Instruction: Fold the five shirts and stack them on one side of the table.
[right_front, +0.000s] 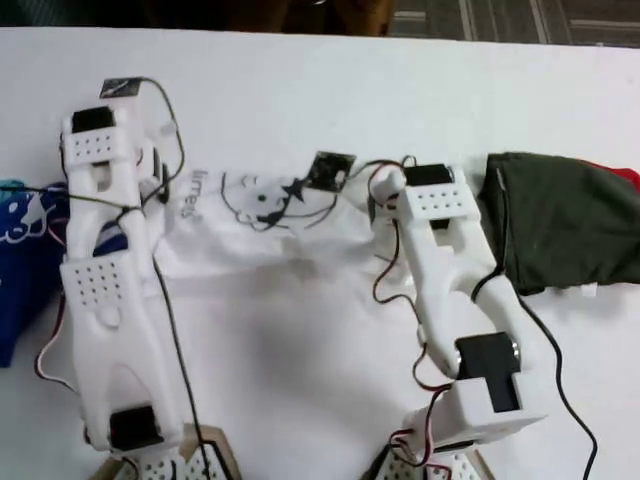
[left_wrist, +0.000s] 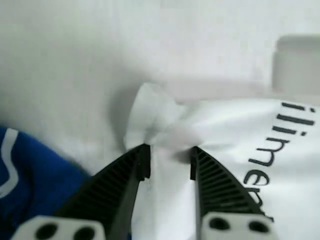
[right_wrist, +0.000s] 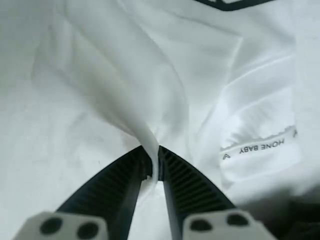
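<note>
Left gripper (left_wrist: 167, 162): open around a bunched corner of the white shirt (left_wrist: 235, 145), with cloth showing in the gap between the jaws.
Right gripper (right_wrist: 154, 161): pinched almost closed on a raised ridge of the same shirt, near its neck label.
White shirt: in the middle of the table (right_front: 300, 90), between the two arms, print side up. It is rumpled and held at one edge. It looks like a fold in hand, not a finished one.
Blue shirt (right_front: 22, 250): at the table's left edge, just beside the left arm. It lies loose and partly out of frame, and I judge it not yet folded.
Dark shirt (right_front: 560, 220): right of the right arm, a fairly compact block lying over a red shirt (right_front: 622, 175). This is probably the start of the stack, though I cannot tell how neat the folds are.
Done: at most two shirts, by this reading.
Left: finish the white shirt and carry it to the pile, then do the blue one. A fifth shirt is also due, and I cannot make one out.
</note>
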